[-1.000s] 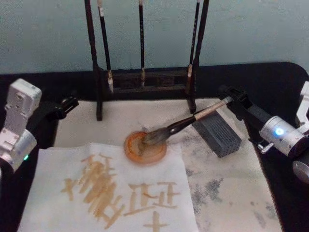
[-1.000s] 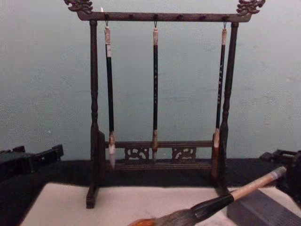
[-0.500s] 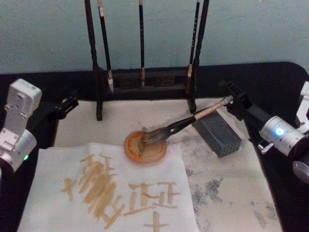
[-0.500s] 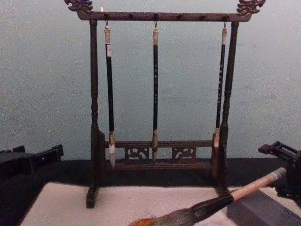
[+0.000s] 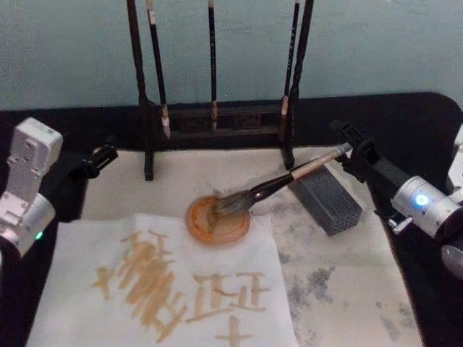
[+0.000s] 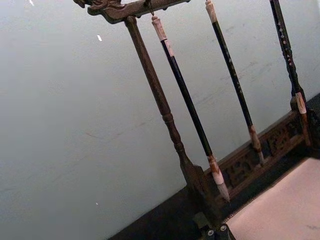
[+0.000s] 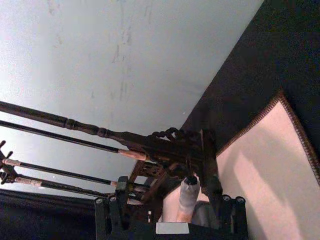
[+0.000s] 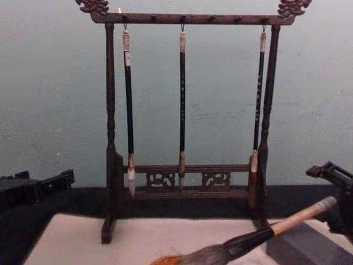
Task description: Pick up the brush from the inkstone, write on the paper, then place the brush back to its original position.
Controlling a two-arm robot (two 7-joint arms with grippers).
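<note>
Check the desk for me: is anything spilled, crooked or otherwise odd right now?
Nothing is knocked over. The brush leans with its tuft in the orange dish and its handle on the grey block. The felt mat carries grey ink blotches, and the paper bears smeared brown strokes.

brush (image 7: 186, 200) end between open right hand (image 7: 172, 209) fingers

Plain pale blue-green wall (image 8: 55, 110) rising directly behind the black-covered table (image 5: 405, 116); wall surface faintly scuffed, evenly lit.
</note>
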